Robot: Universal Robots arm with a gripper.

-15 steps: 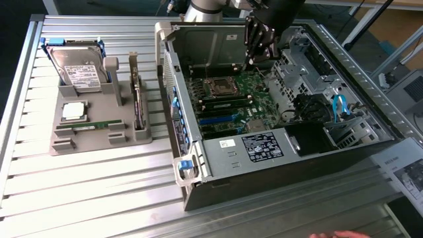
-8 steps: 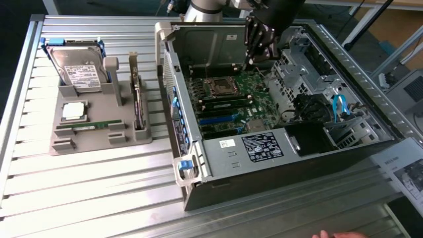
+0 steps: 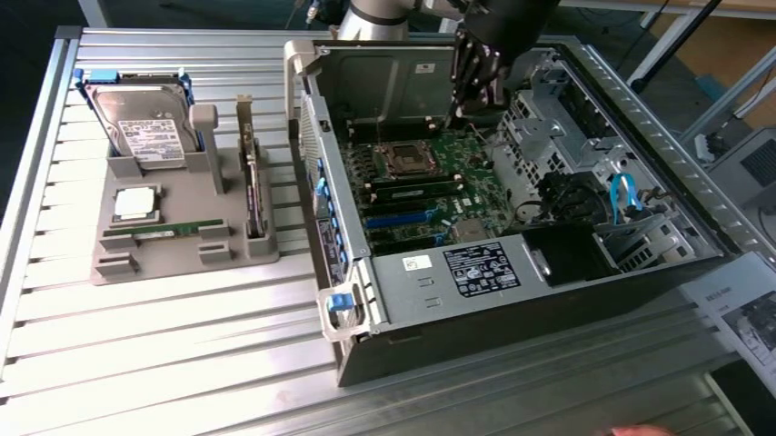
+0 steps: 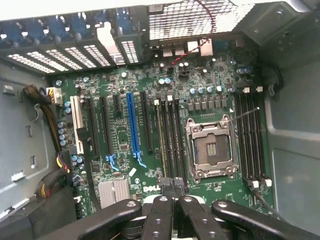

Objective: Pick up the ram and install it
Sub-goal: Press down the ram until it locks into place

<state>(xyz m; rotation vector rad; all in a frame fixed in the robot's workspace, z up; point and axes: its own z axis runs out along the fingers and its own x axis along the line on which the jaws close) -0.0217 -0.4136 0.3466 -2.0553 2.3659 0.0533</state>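
Hovering inside the open computer case, the gripper hangs above the far part of the motherboard, its fingers clenched together with nothing visible between them. In the wrist view the gripper looks straight down on the board, fingertips meeting just short of the empty processor socket and the long black memory slots beside it.

The ram is already in the case, in a memory slot. Another stick lies in the grey parts holder on the table, toward the exterior view's left, well apart from the gripper and with the case's side wall between them. It rests in a low groove near the holder's near edge, just in front of the silver processor chip. Its long axis runs roughly parallel to that near edge, across the exterior view from left to right. A hard drive stands at the holder's far end, and a dark expansion card stands on edge along the side of the holder nearest the case.

As things stand, the ram stands in its slot, so the pick-up is already done; reaching it means only a short move within the case.
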